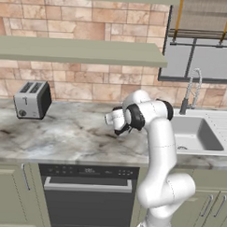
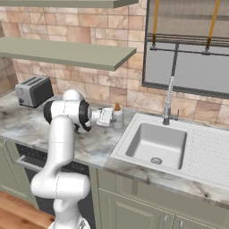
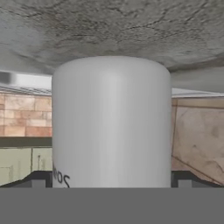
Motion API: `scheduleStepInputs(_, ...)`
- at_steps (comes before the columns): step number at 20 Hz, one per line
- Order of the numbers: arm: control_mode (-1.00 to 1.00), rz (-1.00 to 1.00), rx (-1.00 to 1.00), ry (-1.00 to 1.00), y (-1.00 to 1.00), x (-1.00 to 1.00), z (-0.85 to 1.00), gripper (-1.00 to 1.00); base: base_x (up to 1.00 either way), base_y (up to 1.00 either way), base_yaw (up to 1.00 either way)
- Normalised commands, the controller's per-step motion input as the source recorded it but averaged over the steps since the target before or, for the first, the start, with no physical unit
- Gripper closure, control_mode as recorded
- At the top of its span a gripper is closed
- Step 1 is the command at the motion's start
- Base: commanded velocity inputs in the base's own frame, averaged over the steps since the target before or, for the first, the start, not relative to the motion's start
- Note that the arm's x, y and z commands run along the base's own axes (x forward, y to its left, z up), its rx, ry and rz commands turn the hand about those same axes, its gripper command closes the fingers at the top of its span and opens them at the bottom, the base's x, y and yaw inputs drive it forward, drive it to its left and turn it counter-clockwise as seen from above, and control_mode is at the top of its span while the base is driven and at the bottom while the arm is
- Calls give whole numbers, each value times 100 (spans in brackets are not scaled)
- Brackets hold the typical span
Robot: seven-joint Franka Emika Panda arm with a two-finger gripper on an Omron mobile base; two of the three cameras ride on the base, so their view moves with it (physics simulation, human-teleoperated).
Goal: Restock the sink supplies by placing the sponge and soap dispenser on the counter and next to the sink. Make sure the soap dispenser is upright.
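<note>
One item, the dispenser [image 2: 117,117], stands upright left of the sink [image 2: 156,144], our wide gripper [image 2: 108,117] around it; we see no sponge.

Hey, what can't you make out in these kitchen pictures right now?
- Soap dispenser: hidden by the arm in the left base view; cropped at the bottom of the hand view, pump unseen.
- Gripper: contact with the bottle too small to judge in the right base view.
- Sink: its drainboard is cut off by the left base view's edge.
</note>
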Motion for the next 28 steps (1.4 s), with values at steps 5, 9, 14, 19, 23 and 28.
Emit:
scheduleStepInputs(5,-100,1,0,0,0,0,-1,-100,0,0,0)
scheduleStepInputs(9,-100,2,0,0,0,0,0,-100,0,0,0)
scheduleStepInputs(14,-100,2,0,0,7,7,0,-100,0,0,0)
scheduleStepInputs(19,-100,5,0,0,18,18,0,-100,0,0,0)
scheduleStepInputs(23,-100,5,2,0,12,3,-24,-100,0,0,0)
scheduleStepInputs(28,-100,3,11,0,12,0,-47,-100,0,0,0)
